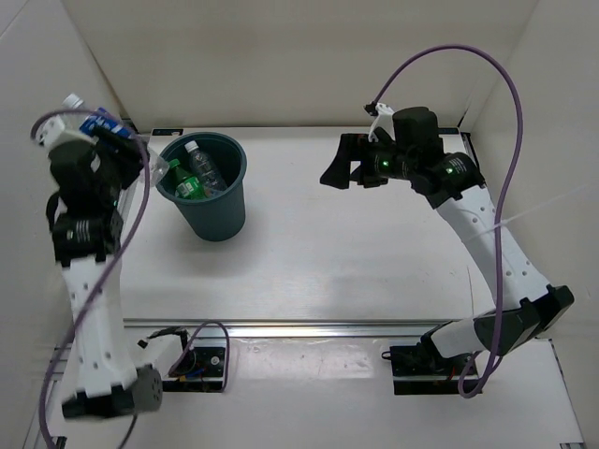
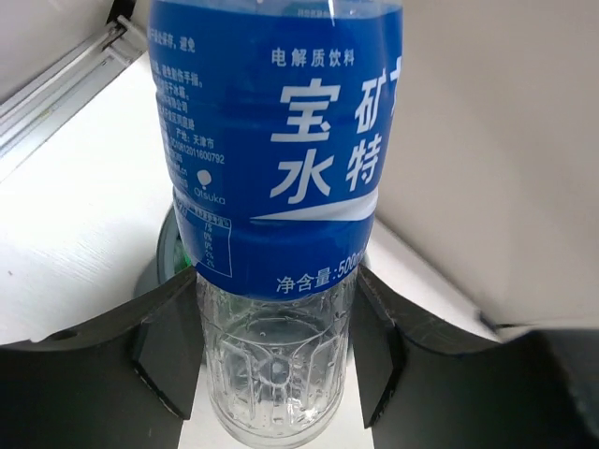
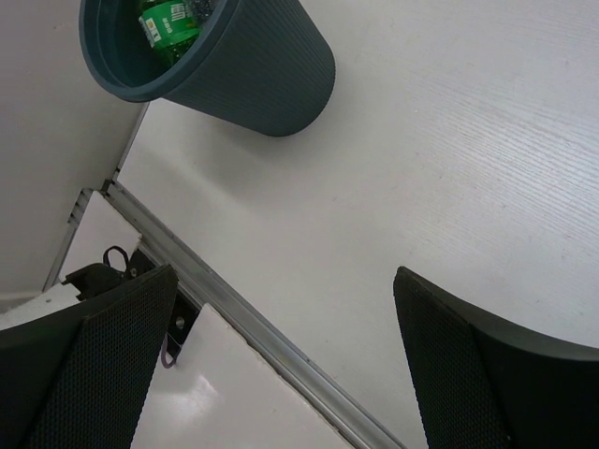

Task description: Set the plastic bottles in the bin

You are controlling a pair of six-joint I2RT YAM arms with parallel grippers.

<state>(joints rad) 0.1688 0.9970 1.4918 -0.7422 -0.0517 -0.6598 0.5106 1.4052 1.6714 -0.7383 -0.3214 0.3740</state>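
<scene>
Aloft, left pincer [image 2: 274, 351] tight on blue-label bottle [image 2: 271, 140] between wall [image 1: 37, 84] and bin [image 1: 220, 220]; right pincer [image 3: 283, 281] agape.

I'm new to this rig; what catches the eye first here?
The left gripper grips a blue-label bottle at the far left, just beside the bin. The teal bin already holds a green bottle and a clear one. The right gripper hangs open and empty at the far right.

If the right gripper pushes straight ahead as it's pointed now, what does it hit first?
Probably the bare white tabletop. The open right gripper frames only table ahead; the round dark teal plastic bin lies left of that line, though depth is unclear.
</scene>
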